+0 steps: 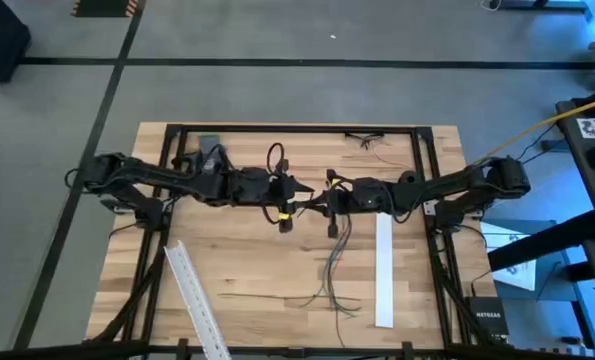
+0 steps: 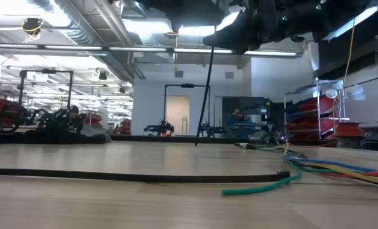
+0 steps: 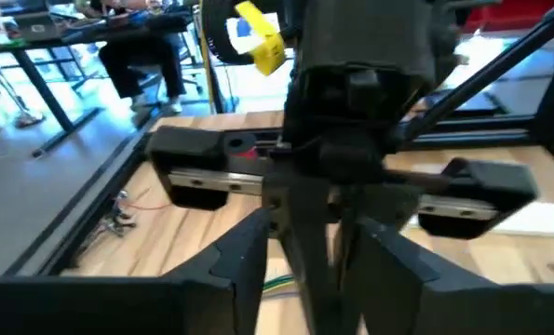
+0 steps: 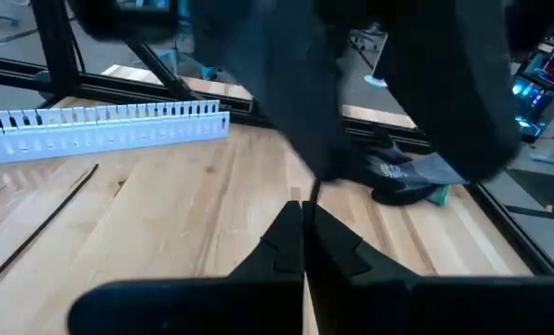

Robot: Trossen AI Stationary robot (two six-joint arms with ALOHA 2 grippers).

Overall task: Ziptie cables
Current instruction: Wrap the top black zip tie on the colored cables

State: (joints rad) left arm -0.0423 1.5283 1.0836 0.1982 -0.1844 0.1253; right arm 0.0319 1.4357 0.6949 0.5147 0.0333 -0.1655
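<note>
The cables lie loosely bunched on the wooden table, near its front; the low view shows green, yellow and blue strands. My two grippers meet tip to tip above the table's middle. My right gripper is shut on a thin black strand that hangs down from it. My left gripper faces it, open, with one finger on either side of the right gripper's tips. My right gripper pinches the thin black strand's upper end between its two fingertips. The fingers come level from the table's right side. The strand hangs straight down below them. Whether its lower end touches the table, I cannot tell.
A slotted white strip lies slanted at the front left and a flat white strip at the right. A long black strand lies flat near the front edge. Small wires lie at the far right corner inside the black frame.
</note>
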